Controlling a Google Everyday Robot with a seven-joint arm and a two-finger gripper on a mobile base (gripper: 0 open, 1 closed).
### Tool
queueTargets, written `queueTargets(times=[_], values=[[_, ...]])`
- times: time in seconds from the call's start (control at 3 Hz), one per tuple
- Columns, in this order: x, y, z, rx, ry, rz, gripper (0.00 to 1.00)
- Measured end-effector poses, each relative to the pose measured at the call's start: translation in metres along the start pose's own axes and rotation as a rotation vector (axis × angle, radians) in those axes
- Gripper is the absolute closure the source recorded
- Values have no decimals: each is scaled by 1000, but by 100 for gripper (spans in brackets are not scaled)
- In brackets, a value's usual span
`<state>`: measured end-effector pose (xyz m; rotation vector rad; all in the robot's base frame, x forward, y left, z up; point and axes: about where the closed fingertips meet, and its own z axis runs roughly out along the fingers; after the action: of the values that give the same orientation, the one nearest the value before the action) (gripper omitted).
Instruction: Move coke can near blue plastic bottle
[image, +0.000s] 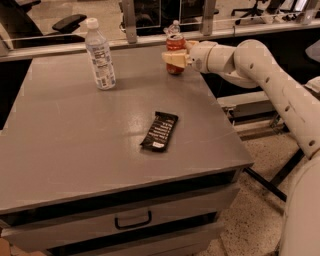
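The coke can (175, 44), red with a silver top, stands upright near the table's far right edge. My gripper (173, 59) has reached in from the right and sits at the can's lower half, with its cream-coloured end crossing the front of the can. The blue plastic bottle (100, 56), clear with a white cap and pale label, stands upright at the far left of the table, well to the left of the can. My white arm (260, 70) stretches in from the right side.
A black snack bar (160, 131) lies flat near the middle of the grey table (70, 145). A drawer handle (132, 220) is on the front. A rail and a small bottle (174, 25) stand behind the can. The table's right edge drops to the floor.
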<state>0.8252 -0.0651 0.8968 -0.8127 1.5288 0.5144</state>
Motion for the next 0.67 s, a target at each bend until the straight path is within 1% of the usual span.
queueTargets(times=[0.33, 0.67], values=[[-27, 18, -3, -96, -89, 33, 92], [-60, 49, 1, -223, -187, 60, 100]])
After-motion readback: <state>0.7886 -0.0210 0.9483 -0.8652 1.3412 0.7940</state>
